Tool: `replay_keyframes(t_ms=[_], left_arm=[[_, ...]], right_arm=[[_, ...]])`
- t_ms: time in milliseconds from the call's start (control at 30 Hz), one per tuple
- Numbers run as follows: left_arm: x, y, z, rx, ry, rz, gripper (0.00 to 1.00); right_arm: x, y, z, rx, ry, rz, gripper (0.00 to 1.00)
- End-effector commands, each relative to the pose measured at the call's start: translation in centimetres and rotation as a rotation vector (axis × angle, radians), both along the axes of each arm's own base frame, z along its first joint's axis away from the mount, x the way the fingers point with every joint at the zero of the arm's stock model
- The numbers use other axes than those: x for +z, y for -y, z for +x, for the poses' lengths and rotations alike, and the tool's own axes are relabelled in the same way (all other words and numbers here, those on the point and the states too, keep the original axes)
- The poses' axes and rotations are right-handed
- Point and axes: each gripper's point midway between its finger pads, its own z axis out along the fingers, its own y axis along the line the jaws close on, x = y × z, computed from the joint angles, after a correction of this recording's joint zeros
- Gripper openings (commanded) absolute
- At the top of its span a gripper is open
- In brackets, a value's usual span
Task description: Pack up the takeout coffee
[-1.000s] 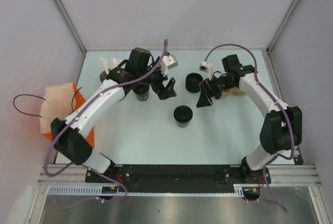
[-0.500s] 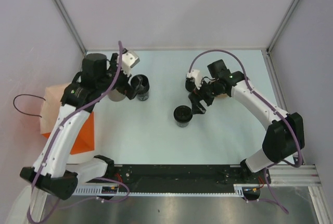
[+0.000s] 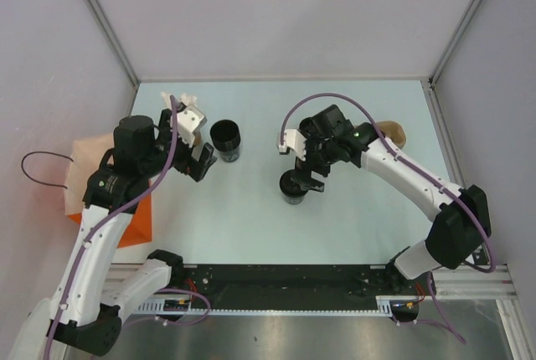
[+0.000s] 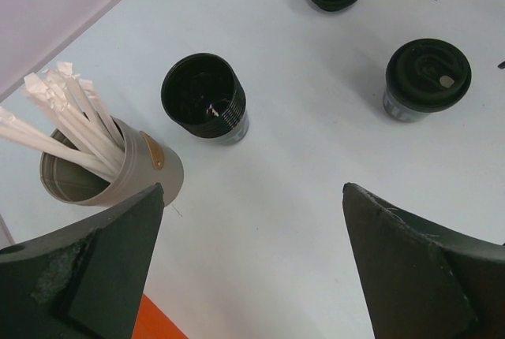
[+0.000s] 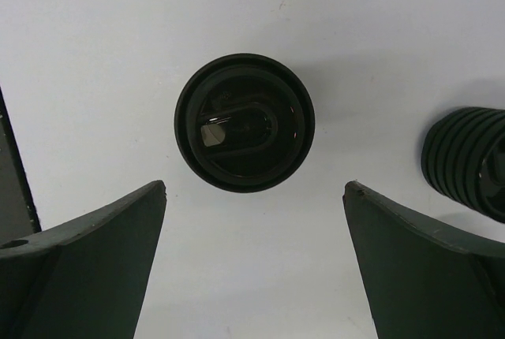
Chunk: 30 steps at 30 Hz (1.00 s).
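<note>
Near the middle of the table point(image 3: 251, 226) stands the takeout coffee point(image 5: 245, 122), upright, its black lid on. The right gripper point(image 5: 254, 185) hovers directly above it with jaws spread wide, holding nothing; in the wrist view the cup sits just beyond the two fingertips, clear of both. From overhead, this gripper partly covers the cup's top. A ribbed black object point(image 5: 465, 162) stands just to one side of the coffee, apart from it.

Further left, a lidless black cup point(image 4: 203, 94) stands upright, and beside it a grey cup of white straws point(image 4: 110, 169). The left gripper point(image 3: 194, 162) hangs near these two, above the table, its jaws also wide apart and empty. An orange paper bag point(image 3: 138, 222) lies at the table's left edge.
</note>
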Motion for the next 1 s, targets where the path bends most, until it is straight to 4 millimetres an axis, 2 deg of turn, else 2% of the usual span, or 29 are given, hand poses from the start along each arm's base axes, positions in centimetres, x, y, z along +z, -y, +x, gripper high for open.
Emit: replay_keyframes(t_ms=[0, 267, 533, 733, 767, 833, 867, 967], left_arm=[[0.4, 0.0, 0.4, 0.008, 0.021, -0.041, 1.0], [0.2, -0.5, 0.5, 0.034, 0.029, -0.05, 1.0], [0.3, -0.7, 0.6, 0.039, 0.033, -0.057, 1.0], [0.3, -0.8, 0.6, 0.047, 0.036, -0.065, 1.0], [0.2, -0.8, 0.6, 0.046, 0.037, -0.064, 1.0], [0.2, -0.9, 0.6, 0.049, 0.037, -0.067, 1.0], [0.3, -0.9, 0.6, 0.047, 0.041, -0.07, 1.0], [0.3, -0.9, 0.6, 0.052, 0.042, -0.074, 1.0]], right_arm=[[-0.6, -0.8, 1.3, 0.068, 0.049, -0.031, 1.0], [-1.0, -2.3, 1.1, 0.139, -0.018, -0.004, 1.0], [-2.3, -2.9, 1.1, 0.146, -0.16, -0.02, 1.0], [-1.7, -2.5, 0.4, 0.108, -0.14, -0.042, 1.0], [-1.0, -2.5, 0.2, 0.107, -0.112, -0.033, 1.0], [-1.0, -2.2, -0.3, 0.096, -0.083, -0.047, 0.98], [-0.2, -2.1, -0.5, 0.093, -0.058, -0.038, 0.97], [0.2, -1.8, -1.3, 0.09, -0.056, -0.039, 0.92]])
